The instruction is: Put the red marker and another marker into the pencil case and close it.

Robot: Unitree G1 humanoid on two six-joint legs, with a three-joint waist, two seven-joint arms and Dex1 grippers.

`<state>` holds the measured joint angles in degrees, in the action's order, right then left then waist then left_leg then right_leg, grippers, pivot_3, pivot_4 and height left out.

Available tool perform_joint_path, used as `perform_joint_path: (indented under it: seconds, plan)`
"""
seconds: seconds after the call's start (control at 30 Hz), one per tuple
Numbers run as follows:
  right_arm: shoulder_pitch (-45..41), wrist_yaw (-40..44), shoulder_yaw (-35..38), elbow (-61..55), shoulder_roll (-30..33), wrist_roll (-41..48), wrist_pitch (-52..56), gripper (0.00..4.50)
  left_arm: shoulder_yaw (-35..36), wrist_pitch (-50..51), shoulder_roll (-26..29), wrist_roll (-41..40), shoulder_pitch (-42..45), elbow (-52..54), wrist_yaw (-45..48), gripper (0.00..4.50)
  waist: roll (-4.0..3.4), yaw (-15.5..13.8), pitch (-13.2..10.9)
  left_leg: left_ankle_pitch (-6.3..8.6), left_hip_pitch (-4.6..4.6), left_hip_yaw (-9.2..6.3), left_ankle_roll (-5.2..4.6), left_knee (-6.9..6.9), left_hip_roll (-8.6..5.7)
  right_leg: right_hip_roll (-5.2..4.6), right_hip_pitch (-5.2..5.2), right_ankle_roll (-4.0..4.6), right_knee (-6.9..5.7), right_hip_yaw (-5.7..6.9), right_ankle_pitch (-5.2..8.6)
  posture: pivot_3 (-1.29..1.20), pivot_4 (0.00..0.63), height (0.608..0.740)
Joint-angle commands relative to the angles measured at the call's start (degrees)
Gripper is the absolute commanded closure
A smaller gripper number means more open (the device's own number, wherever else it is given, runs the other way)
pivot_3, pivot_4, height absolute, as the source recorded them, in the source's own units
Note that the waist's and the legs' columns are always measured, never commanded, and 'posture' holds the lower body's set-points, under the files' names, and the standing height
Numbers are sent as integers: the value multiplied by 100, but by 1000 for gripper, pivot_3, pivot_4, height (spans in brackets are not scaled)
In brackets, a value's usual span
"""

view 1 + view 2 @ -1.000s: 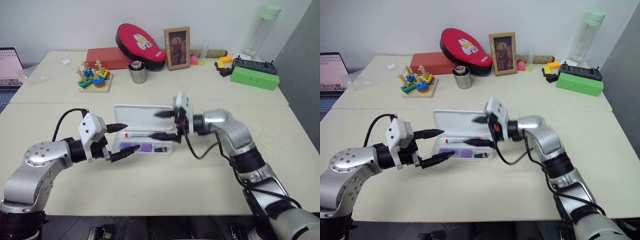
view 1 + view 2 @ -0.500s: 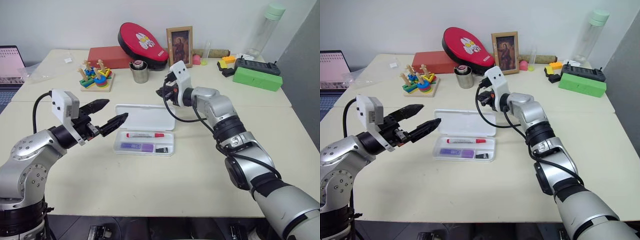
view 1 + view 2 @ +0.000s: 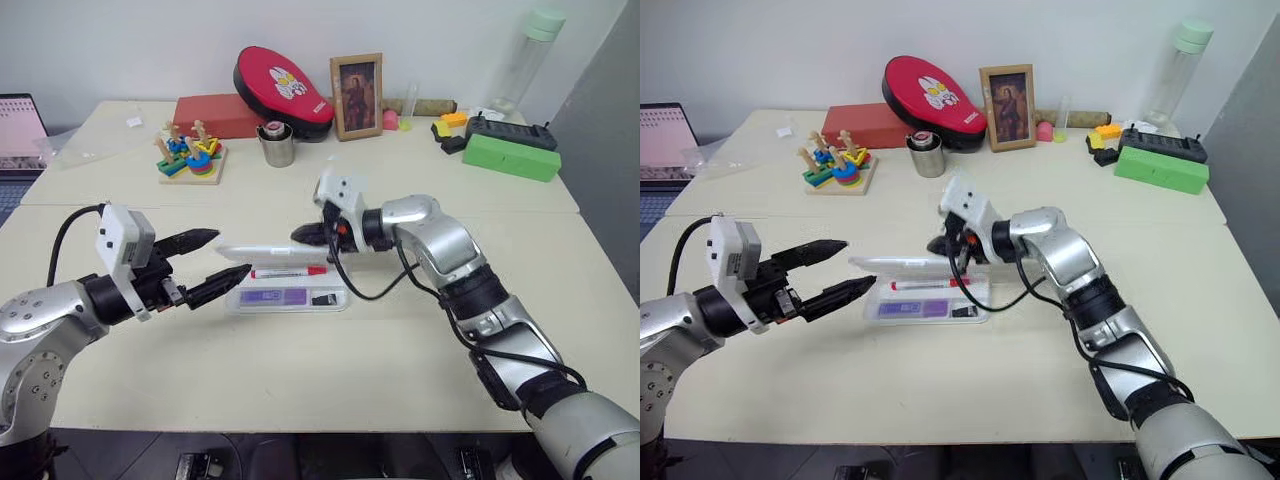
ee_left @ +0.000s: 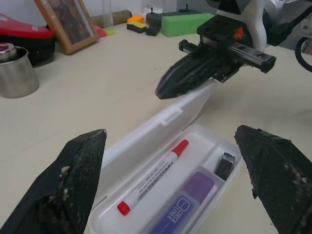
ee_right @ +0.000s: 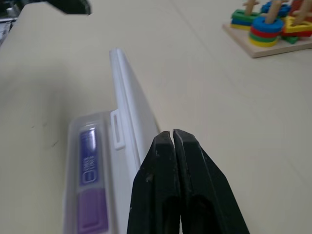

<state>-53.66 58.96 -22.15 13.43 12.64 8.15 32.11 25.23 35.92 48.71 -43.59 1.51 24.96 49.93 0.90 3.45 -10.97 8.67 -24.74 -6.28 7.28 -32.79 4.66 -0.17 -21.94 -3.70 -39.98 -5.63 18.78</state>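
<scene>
The white pencil case lies in the middle of the table with its lid tilted about halfway up. Inside lie the red marker, the lilac marker and a small black piece. My right gripper is shut with nothing in it, and its fingertips rest against the outer side of the lid near the far edge. My left gripper stands open just to the left of the case, apart from it, holding nothing.
Towards the back of the table stand a wooden stacking toy, a metal cup, a picture frame, a red pouch on a red box, a green box and a tall bottle.
The right gripper has shut and come down behind the lid, which has swung from lying flat open to half raised. The left gripper has drawn back from the case, still open.
</scene>
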Motion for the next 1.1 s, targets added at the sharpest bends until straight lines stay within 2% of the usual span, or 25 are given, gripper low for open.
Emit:
perform_joint_path:
  seconds: [0.03, 0.27, 0.43, 0.5, 0.6, 0.73, 0.87, 0.97, 1.1]
  plan:
    - [309, 208, -381, -479, 95, -76, 81, 4438, 147, -88, 127, 43, -101, 105, 114, 0, 0, -1, 0, 0, 0, 0, 0, 0, 0, 0, -1, 0, 1, 0, 0, 0, 150, 740]
    - [745, -133, -814, -449, 49, -479, 123, 4438, -10, -29, 58, 85, -152, 171, 3, 0, 0, -2, 0, 0, -1, 3, 0, 0, 0, 0, -4, 0, 0, -3, 0, 0, 150, 740]
    - [875, -120, -680, -516, 173, -431, 267, 4438, -119, -54, -27, 155, -135, 215, -162, 0, 2, -5, 1, 0, 0, 3, 0, -1, 0, 0, -3, 0, 0, -3, 0, 0, 150, 740]
    - [934, -91, -355, -640, 274, -216, 284, 4438, -59, -20, -71, 214, -59, 102, -381, 0, 2, -7, 1, 0, 0, 3, 0, -2, 0, 0, -2, 0, 0, -3, 0, 0, 150, 740]
    - [950, -147, 579, -881, 240, 500, 454, 4438, 28, -38, -83, 403, 80, -196, -663, 0, 3, -35, 0, 0, -1, 1, 0, -4, -1, -1, 0, 0, 1, -3, 0, 0, 150, 740]
    - [921, -14, 1209, -879, 821, 757, 525, 3677, 14, -285, 75, 922, 156, -872, -771, 0, 4, -27, 0, 0, -2, 2, 0, -5, -2, -1, -1, -1, 0, -3, 0, 0, 150, 740]
    - [970, 157, 1604, -827, 1537, 895, 518, 2572, 161, -555, 253, 1244, 225, -1455, -657, 0, 3, -27, -1, 0, -2, 4, 0, -1, -2, -2, -4, 0, 4, -4, 0, 0, 150, 740]
    - [1060, 204, 1753, -818, 1933, 893, 524, 1913, 350, -740, 434, 1402, 193, -1844, -500, 0, 3, -20, -1, 0, -2, 5, -1, 2, -1, -1, -6, 1, 4, -4, 1, 0, 150, 740]
    - [1202, 188, 1877, -782, 2286, 920, 504, 775, 528, -968, 667, 1578, 188, -2332, -332, 0, 3, 1, -1, 0, -2, 9, -1, 3, -1, -1, -8, 1, 4, -8, 1, 0, 150, 740]
